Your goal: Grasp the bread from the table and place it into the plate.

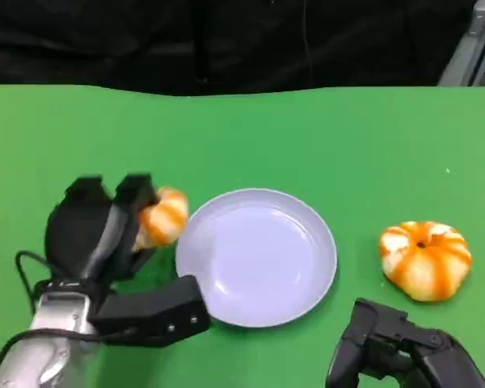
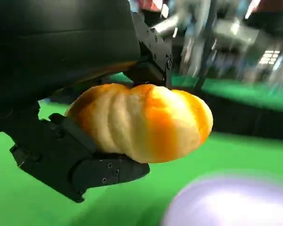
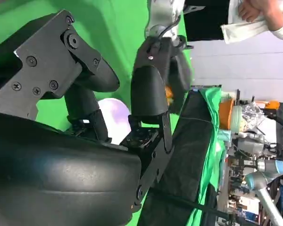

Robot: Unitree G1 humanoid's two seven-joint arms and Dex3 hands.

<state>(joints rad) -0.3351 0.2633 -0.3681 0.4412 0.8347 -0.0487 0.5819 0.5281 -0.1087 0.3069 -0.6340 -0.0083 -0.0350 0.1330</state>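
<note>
Your left hand (image 1: 105, 230) holds the bread (image 1: 162, 217), an orange-and-cream ridged roll, pinched between its fingers just beside the left rim of the pale plate (image 1: 307, 279) on the green surface (image 1: 307, 137). In the left wrist view the bread (image 2: 141, 121) sits between a finger above and a finger (image 2: 80, 160) below, with much of the roll sticking out past them and the blurred plate (image 2: 231, 202) lying below and ahead. The bread looks raised off the surface, not yet over the plate. Your right hand (image 1: 396, 347) is held above the surface near the front edge; you cannot tell from these views whether its fingers are spread or curled, though nothing shows in them. A second orange-striped roll (image 1: 425, 259) lies on the surface to the right of the plate. The risks as you move: the grip covers only part of the roll, so it could slip or roll out early and land short on the surface; and a low approach could knock the plate's rim and push the plate sideways.
</note>
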